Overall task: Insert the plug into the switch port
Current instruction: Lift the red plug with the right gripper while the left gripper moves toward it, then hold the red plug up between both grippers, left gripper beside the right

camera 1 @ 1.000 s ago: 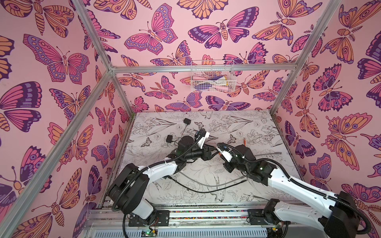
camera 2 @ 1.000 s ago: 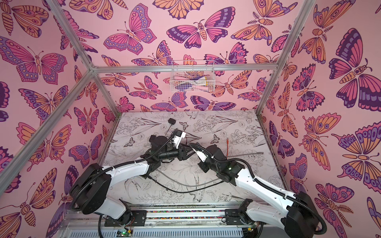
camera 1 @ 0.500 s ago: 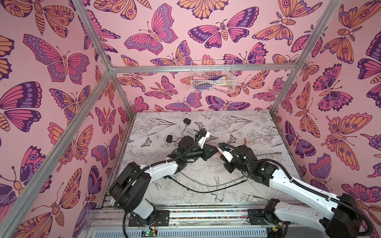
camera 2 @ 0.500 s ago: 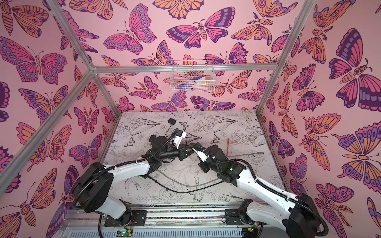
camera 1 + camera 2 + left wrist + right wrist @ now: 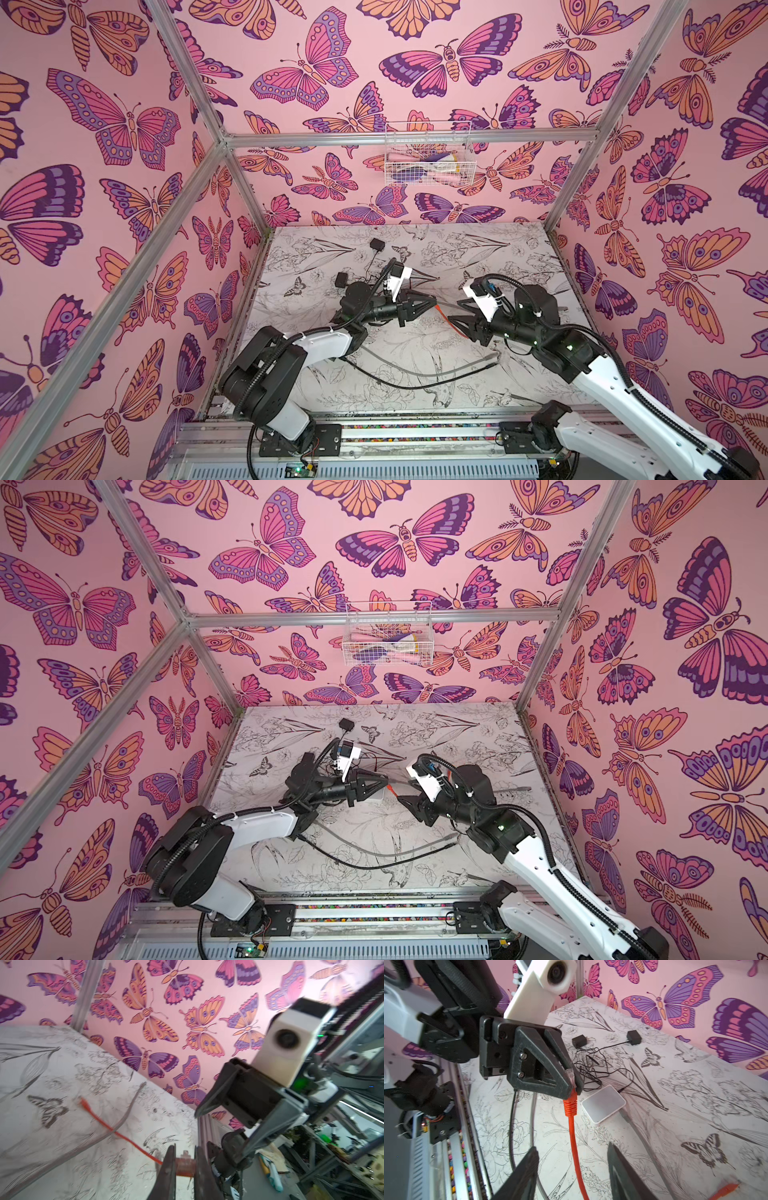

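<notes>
Now, left hand [image 5: 430, 304]: clamped on clear tip of plug [image 5: 570, 1103], lifted off surface [image 5: 478, 257], near white switch [image 5: 603, 1107]. Risk for you: shallow pinch, plug may pivot if orange cable [image 5: 576, 1147] drags. Plug's long axis runs across hand's reach; tip looks aimed up into hand, away from switch, boot hanging down. Turn it first or it jams. Port side of switch: cannot tell. Right hand [image 5: 457, 314]: spread apart, holding nothing, cable passing between; could snag.
</notes>
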Robot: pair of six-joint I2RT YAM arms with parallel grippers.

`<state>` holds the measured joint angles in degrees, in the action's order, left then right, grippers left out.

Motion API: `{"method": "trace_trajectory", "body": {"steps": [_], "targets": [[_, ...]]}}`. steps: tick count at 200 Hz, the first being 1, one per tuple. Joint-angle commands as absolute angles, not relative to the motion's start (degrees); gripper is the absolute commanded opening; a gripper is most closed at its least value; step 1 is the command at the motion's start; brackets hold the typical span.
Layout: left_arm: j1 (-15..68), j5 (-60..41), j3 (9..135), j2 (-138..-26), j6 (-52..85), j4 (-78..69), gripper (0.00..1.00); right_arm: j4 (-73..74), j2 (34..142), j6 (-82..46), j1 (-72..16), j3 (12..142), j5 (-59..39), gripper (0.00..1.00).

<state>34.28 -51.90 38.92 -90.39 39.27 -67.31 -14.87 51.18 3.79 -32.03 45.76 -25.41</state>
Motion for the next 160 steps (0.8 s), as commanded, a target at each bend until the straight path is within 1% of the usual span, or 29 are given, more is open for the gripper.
{"method": "trace_trajectory", "body": {"steps": [1, 22, 26, 40, 76, 109, 143, 160], "targets": [[33.7, -60.3, 39.1, -92.1, 45.3, -81.1, 0.00, -17.6, 53.1, 4.0, -30.6, 49.4, -36.5, 0.49], [33.6, -61.3, 39.1, -91.7, 45.2, -81.2, 0.00, -18.9, 55.0, 4.9, -30.1, 51.2, -36.5, 0.44], [33.6, -61.7, 39.2, -91.6, 45.2, -81.2, 0.00, -19.1, 55.3, 5.0, -30.1, 51.5, -38.2, 0.43], [33.5, -62.5, 39.3, -91.6, 45.5, -81.2, 0.00, -19.7, 56.2, 5.4, -30.1, 52.3, -39.4, 0.40], [33.3, -63.0, 39.4, -91.8, 45.5, -81.2, 0.00, -20.5, 58.0, 5.8, -30.1, 52.7, -41.6, 0.34], [33.1, -63.0, 39.6, -92.2, 45.5, -81.2, 0.00, -20.5, 58.3, 5.8, -30.1, 52.6, -43.2, 0.32], [33.0, -62.7, 39.8, -92.5, 45.5, -81.2, 0.00, -20.3, 59.2, 5.9, -30.1, 52.6, -43.0, 0.27], [33.0, -62.5, 39.6, -92.5, 45.5, -81.2, 0.00, -20.1, 59.8, 5.8, -30.1, 52.6, -43.3, 0.27]]}}
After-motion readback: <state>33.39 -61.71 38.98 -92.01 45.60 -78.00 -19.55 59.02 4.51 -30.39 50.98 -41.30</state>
